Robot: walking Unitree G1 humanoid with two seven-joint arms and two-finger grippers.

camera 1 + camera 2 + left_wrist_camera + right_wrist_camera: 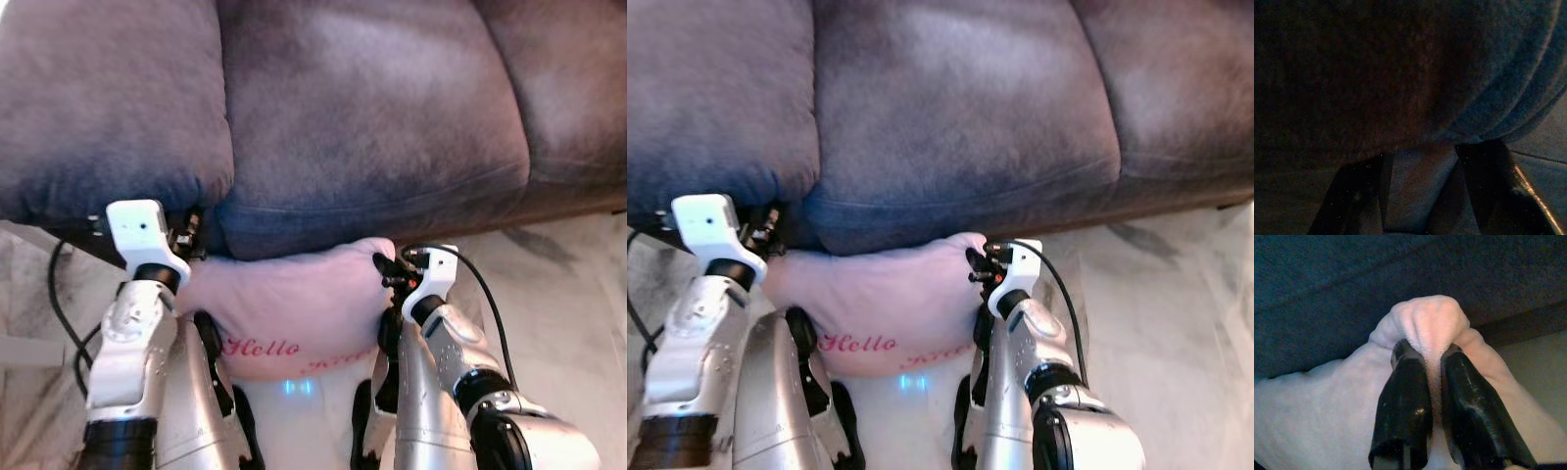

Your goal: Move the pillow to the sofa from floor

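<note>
Pink pillow [294, 304] held against the sofa's [362, 108] front edge.
Soft, with red "Hello" lettering; right gripper [1432, 355] jaws clenched on its corner, left gripper [1422, 196] jaws' state unclear.

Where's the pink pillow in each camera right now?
Left eye: pink pillow low centre, under the sofa front edge.
Right eye: low centre-left.
Left wrist: dark; pale fabric between the fingers, cannot tell.
Right wrist: corner pinched by the right end effector.
Shared landmark: sofa.

The sofa [372, 127] front blocks the way ahead of the pillow [289, 299]; open floor [558, 284] lies to the right.
</note>
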